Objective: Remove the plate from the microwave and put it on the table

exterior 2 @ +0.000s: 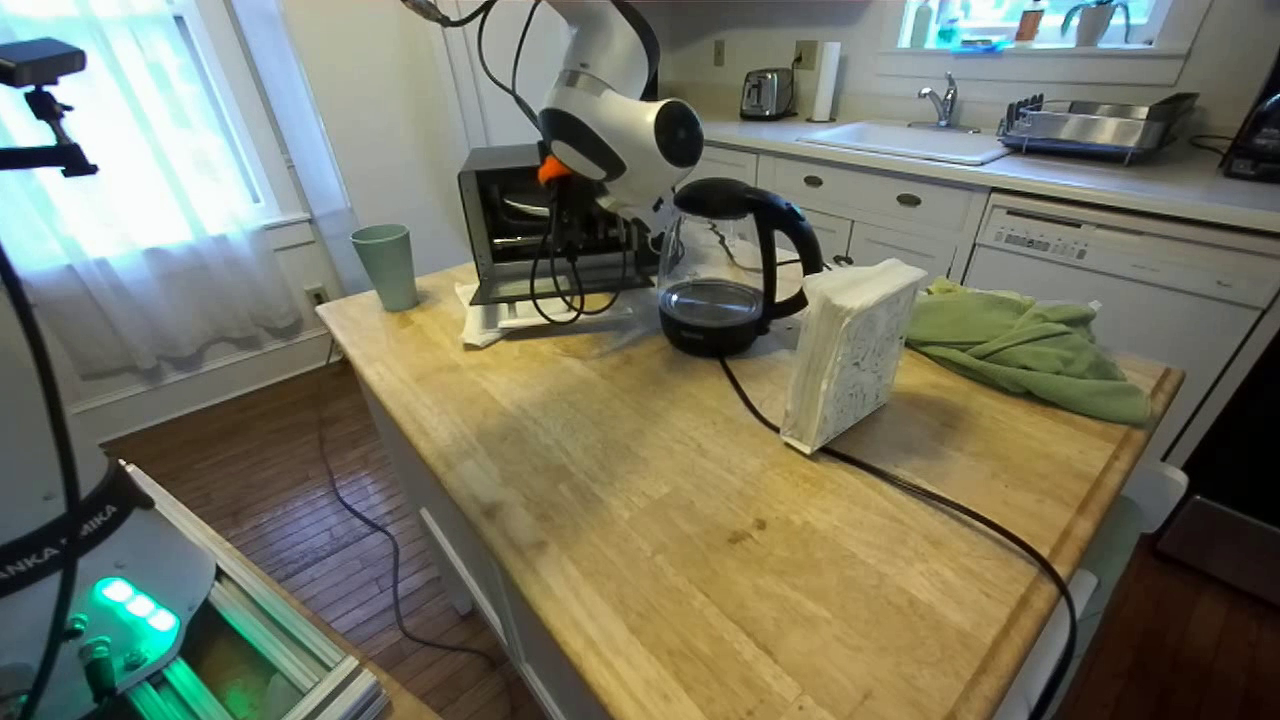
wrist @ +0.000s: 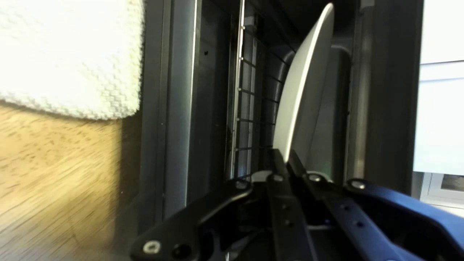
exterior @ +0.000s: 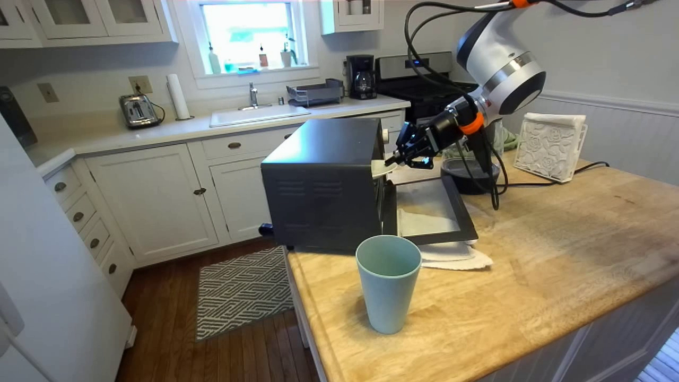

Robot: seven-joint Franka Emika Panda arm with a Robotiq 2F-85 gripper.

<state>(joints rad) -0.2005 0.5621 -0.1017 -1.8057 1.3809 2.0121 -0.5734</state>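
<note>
White plate (wrist: 298, 87): retained at the rim by the gripper (wrist: 287, 156). In the wrist view, the 2 fingers (wrist: 277, 163) are pinched to a narrow gap with the rim between the tips. The plate extends forward from the tips into the toaster oven (exterior: 323, 201). In an exterior view, part of the plate shows just outside the opening, at the tips. The plate is tilted relative to the wire rack (wrist: 239, 89), which lies near it on the side of the gripper toward the door (exterior: 460, 209). Contact between plate and rack cannot be determined.

The door is folded down and lies below the gripper, over the table (exterior 2: 650, 520). A white towel (exterior: 453, 258) lies on the table, below the gripper and partly under the door.

The arm (exterior: 496, 79) stands above and behind the gripper. An orange band (exterior: 472, 123) encircles the arm's end.

The kettle (exterior 2: 710, 310) stands upright on the table, near the gripper, on 1 side. The cup (exterior: 389, 292) stands upright on the opposite side of the gripper, apart from the toaster oven. The napkin holder (exterior 2: 850, 350) stands behind the gripper, farther away than the kettle. A green cloth (exterior 2: 1030, 350) lies crumpled beyond the kettle.
</note>
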